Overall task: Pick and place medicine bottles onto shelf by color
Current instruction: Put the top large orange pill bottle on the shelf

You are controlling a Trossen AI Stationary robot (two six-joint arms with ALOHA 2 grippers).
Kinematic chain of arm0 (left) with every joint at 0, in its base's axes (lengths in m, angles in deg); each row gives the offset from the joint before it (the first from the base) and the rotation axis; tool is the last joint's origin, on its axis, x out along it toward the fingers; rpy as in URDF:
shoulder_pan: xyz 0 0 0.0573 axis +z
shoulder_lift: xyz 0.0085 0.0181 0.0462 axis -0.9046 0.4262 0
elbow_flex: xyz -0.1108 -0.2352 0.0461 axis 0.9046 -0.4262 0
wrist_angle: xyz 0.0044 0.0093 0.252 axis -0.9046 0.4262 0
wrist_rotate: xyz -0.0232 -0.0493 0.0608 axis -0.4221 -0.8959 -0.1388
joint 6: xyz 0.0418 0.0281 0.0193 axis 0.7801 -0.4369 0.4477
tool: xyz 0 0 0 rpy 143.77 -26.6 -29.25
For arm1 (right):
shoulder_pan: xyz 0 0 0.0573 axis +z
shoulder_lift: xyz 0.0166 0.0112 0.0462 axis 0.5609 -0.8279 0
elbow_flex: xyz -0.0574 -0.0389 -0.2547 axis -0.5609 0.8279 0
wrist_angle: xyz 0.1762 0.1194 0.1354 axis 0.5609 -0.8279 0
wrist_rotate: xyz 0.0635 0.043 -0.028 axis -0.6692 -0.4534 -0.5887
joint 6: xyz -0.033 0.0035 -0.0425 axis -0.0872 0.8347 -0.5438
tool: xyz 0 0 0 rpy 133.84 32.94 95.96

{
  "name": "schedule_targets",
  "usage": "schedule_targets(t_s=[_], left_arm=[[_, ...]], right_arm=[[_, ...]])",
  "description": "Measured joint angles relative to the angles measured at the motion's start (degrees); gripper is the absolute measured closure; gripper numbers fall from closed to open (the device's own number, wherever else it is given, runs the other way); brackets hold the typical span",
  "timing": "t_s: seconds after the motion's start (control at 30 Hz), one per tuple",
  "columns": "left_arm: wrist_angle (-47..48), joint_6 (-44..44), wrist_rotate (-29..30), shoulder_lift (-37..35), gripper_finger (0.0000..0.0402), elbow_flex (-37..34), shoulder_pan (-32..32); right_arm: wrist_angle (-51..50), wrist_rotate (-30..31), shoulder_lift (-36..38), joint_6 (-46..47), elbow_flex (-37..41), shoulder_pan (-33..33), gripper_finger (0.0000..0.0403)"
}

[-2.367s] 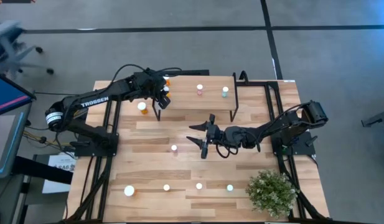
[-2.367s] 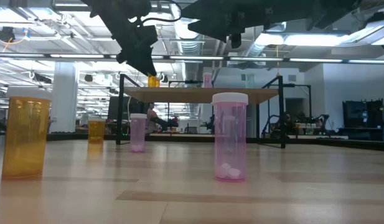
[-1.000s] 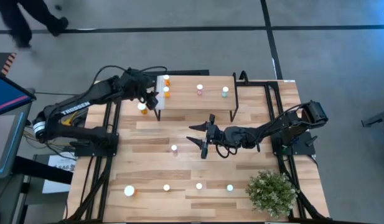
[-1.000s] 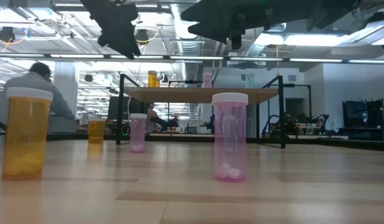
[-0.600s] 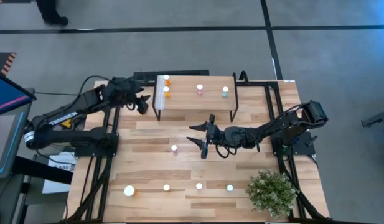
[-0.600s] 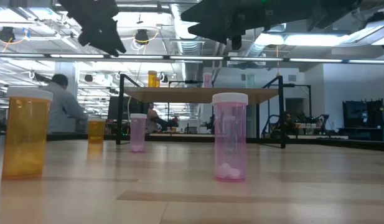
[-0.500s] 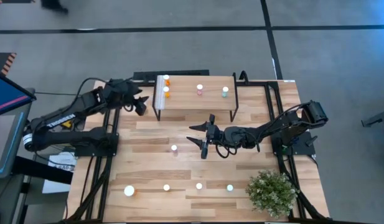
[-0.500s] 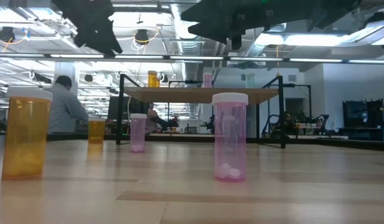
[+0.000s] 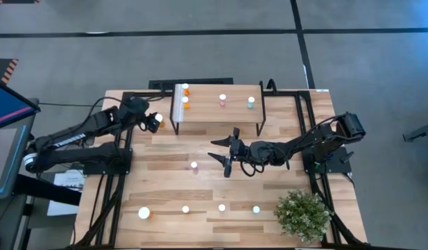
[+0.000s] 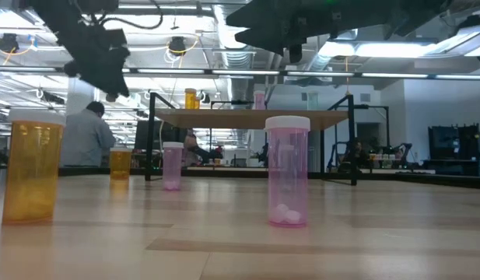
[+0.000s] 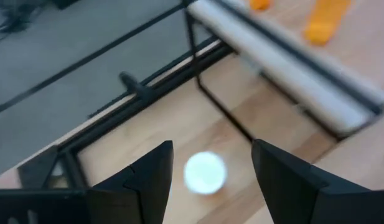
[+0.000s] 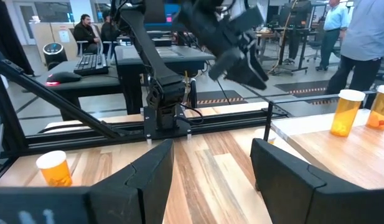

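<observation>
High view: the shelf (image 9: 217,110) at twelve o'clock carries two orange bottles (image 9: 184,97), one pink, one teal; six remain on the table. The left gripper (image 9: 155,120), fingers spread and empty, hovers over a white-capped orange bottle (image 11: 205,173) beside the shelf's nine-o'clock end. The right gripper (image 9: 224,153) waits open mid-table.

Wooden table (image 9: 283,118), shelf (image 9: 217,111), scattered medicine bottles (image 9: 193,166), plant (image 9: 302,214)

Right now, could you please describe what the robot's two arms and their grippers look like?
Both arms are black, built of slim jointed tubular links on black frame bases. The left arm bears white lettering along its link and a silver ring near its base. The left gripper and the right gripper each have two flat, dark, wedge-shaped fingers.
</observation>
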Motion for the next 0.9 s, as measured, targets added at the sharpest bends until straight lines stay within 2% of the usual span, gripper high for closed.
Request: schedule_targets(t_s=[0.17,0.37,0.53,0.8,0.9], left_arm=[[0.0,-1.8,2.3,0.2,0.0181,-3.7,0.0],[-0.8,-3.6,2.4,0.2,0.0138,-5.8,0.0],[0.0,-9.4,2.9,1.6,0.0108,-6.1,0.3],[-1.3,-10.4,2.0,9.2,0.0101,-6.1,3.2],[-3.1,-8.3,-1.7,12.1,0.0101,-6.1,3.9]], right_arm=[[0.0,0.0,0.0,0.0,0.0,0.0,0.0168],[0.0,0.0,0.0,0.0,0.0,0.0,0.0168],[0.0,0.0,0.0,0.0,0.0,0.0,0.0168],[0.0,0.0,0.0,0.0,0.0,0.0,0.0168],[0.0,0.0,0.0,0.0,0.0,0.0,0.0168]])
